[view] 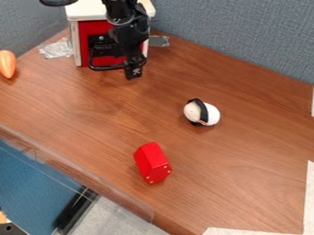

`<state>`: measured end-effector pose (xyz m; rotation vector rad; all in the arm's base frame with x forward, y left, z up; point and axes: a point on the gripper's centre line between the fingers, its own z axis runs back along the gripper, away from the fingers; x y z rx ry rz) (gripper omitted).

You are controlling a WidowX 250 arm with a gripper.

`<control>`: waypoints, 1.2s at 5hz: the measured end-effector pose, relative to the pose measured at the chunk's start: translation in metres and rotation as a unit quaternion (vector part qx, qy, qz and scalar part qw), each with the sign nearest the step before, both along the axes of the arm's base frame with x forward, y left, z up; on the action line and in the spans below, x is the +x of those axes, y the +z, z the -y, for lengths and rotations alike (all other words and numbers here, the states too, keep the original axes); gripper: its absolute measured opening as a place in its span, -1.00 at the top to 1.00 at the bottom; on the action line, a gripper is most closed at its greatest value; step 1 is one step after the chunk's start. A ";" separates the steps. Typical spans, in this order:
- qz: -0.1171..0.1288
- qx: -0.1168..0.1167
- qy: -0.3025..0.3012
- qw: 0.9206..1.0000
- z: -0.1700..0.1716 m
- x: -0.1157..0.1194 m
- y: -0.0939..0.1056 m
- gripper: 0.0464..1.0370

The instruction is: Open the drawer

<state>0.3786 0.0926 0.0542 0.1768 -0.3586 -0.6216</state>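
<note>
Drawer (pixel 92 28) just behind the pincer (pixel 133 72), which hangs low by its red front, presumably to pull; spread or pressed together, cannot tell; silvery tape (pixel 159 41) beyond likely anchors the cabinet (pixel 89 10).

Drwr unit (pixel 86 28) on tbl (pixel 245 174) behind block (pixel 151 160).
</note>
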 end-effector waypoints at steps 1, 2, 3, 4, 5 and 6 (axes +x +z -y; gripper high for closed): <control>-0.013 0.007 0.008 1.000 -0.004 -0.001 -0.011 -0.90; -0.018 0.012 0.026 0.999 -0.007 -0.002 -0.014 -0.72; -0.028 0.013 0.036 0.999 -0.009 -0.004 -0.023 -0.12; -0.025 0.008 0.038 0.999 -0.008 -0.003 -0.022 0.50; -0.037 0.001 0.037 0.999 -0.005 -0.006 -0.023 0.73; -0.039 -0.008 0.030 0.999 0.007 -0.011 -0.020 0.77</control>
